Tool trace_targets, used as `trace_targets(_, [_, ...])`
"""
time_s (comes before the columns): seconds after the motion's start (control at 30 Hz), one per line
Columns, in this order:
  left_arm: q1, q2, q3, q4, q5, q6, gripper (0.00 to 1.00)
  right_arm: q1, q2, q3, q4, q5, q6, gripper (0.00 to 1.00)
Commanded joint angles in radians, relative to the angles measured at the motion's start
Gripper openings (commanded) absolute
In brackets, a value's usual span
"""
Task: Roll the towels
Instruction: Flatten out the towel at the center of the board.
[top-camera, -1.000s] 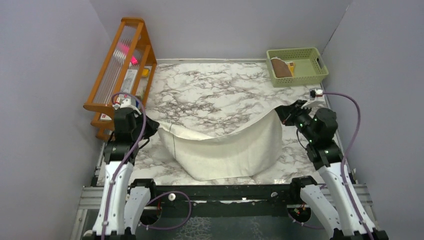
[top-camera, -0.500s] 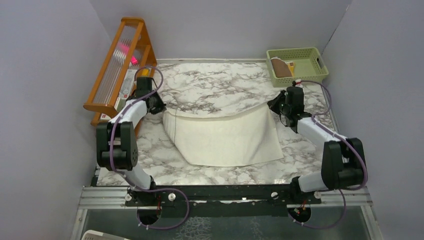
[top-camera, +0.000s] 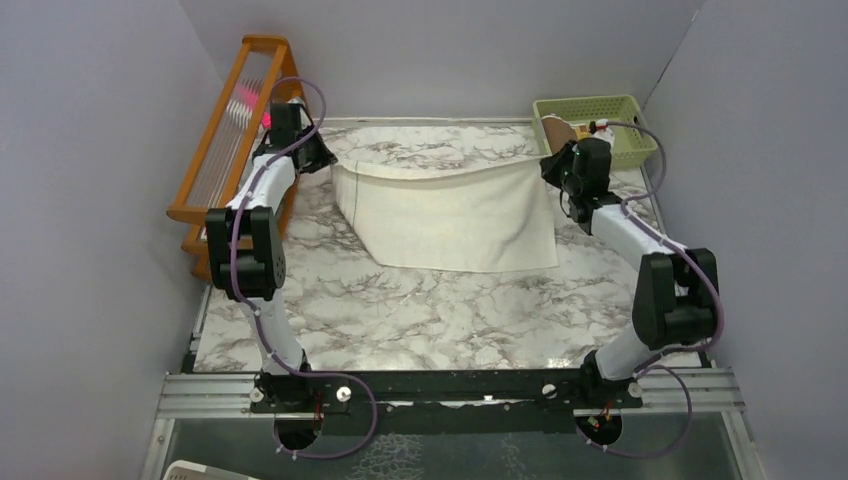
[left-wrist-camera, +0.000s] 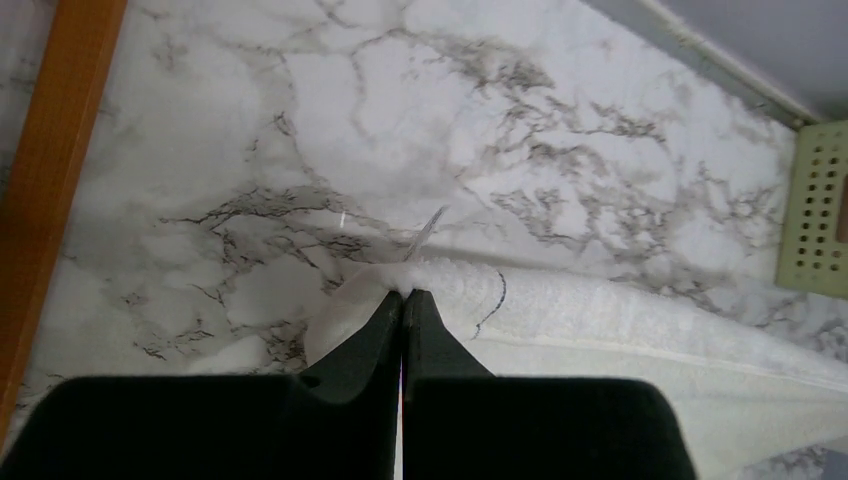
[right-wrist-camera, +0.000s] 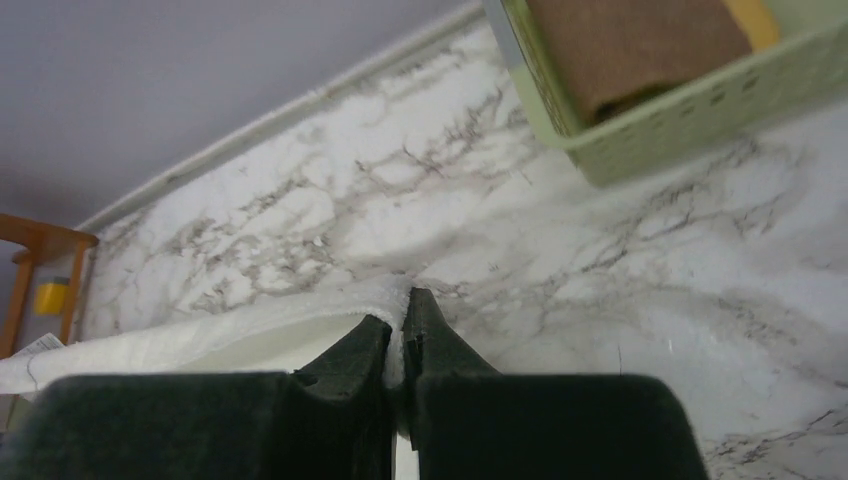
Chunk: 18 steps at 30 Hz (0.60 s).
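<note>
Cream towel (left-wrist-camera: 620, 320): the pinched corner is hidden betw. the closed fingers of the left gripper (left-wrist-camera: 403, 300), and the rest is cut off at the right and bottom edges of the left wrist view. The opp. corner is likewise buried in the right gripper (right-wrist-camera: 398, 315). Brown towel (right-wrist-camera: 630, 45): cut off by the top edge of the right wrist view, lower part screened by the basket (right-wrist-camera: 690, 110) wall, which is blurred. Items on the wooden rack (top-camera: 235, 130) are too small to be identified in the top view.

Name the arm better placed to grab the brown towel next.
Right, probably: the right gripper, pinching the cream towel, sits beside the green basket holding the brown towel; the left gripper is by the rack.
</note>
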Motion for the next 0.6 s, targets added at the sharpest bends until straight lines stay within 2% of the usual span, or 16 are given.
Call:
trace_targets(0.0, [0.014,-0.237,0.053,0.025,0.032,0.029,0.0,-0.007,-0.194,0.057,0.083,0.026,-0.114,0.01])
trace_targets(0.1, [0.015,-0.366,0.026,-0.002,0.043,0.045,0.0,-0.006,-0.295,0.065,0.038,-0.02,-0.126,0.01])
trace_targets(0.37, [0.02,-0.856,-0.273,-0.028,-0.088,0.037,0.0,-0.005,-0.645,-0.062,-0.102,-0.091,-0.081,0.01])
trace_targets(0.57, [0.02,-1.093,-0.342,-0.149,-0.13,-0.02,0.0,-0.003,-0.86,-0.117,-0.213,-0.128,-0.077,0.01])
